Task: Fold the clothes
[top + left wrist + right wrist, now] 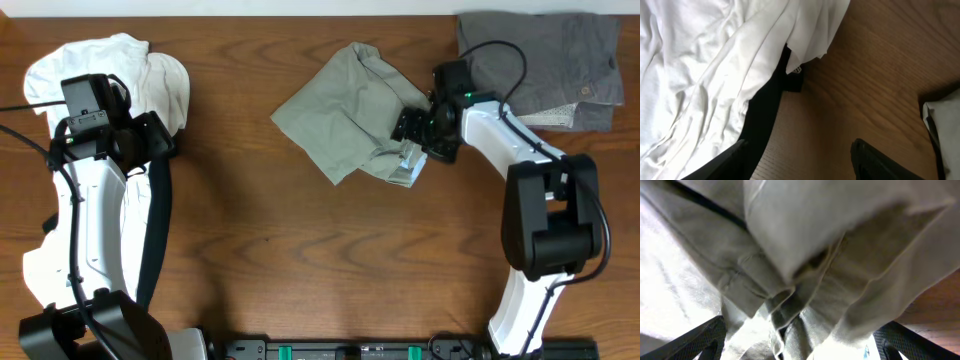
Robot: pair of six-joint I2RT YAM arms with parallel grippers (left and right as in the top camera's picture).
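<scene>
Nearest, low in the left wrist view, the left gripper [800,162] had its fingers spread well above the table [300,260] and held nothing. It hung over the edge of the white T-shirt [160,80] at the upper left of the overhead frame. Further up, at the upper centre, the khaki shorts [345,115] lay in a rough, wrinkled diamond, one layer doubled over another, with pale lining showing at the lower right corner. The right gripper [799,337] sat at that right edge, its jaws wide apart, with cloth bunched between them but not pinched. As I judged it, a first fold was down but loose and uneven, leaving squaring up and a further fold. Farthest, at the upper right, lay the grey shorts [540,55].
</scene>
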